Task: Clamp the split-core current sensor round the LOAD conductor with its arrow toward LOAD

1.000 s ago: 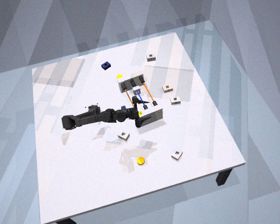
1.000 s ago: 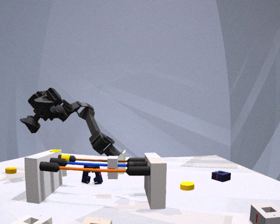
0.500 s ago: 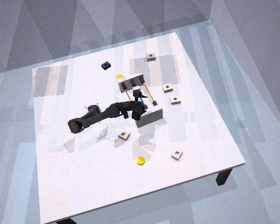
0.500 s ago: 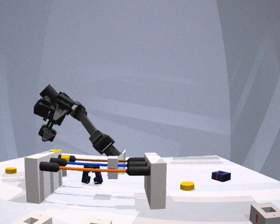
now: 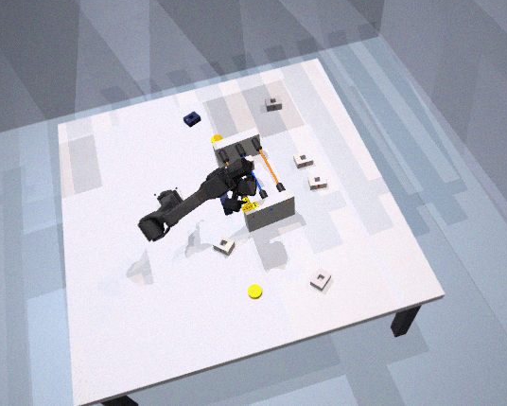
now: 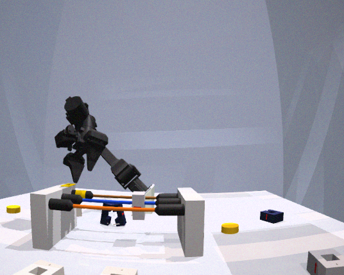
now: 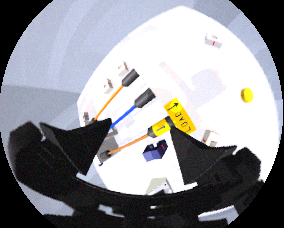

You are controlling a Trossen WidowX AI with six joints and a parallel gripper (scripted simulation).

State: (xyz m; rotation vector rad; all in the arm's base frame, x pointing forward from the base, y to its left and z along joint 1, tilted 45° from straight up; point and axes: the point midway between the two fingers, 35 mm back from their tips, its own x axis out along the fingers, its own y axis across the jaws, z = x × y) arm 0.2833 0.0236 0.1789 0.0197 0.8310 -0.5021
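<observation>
Above the three conductors (image 6: 117,202), the gripper (image 6: 83,166) is hanging with fingers spread wide, gripping nothing, while the dark blue sensor (image 6: 113,218) is standing on the table (image 6: 261,238) beneath them

The yellow tag (image 7: 179,115) bears black lettering, readable here as "LOAD".
</observation>
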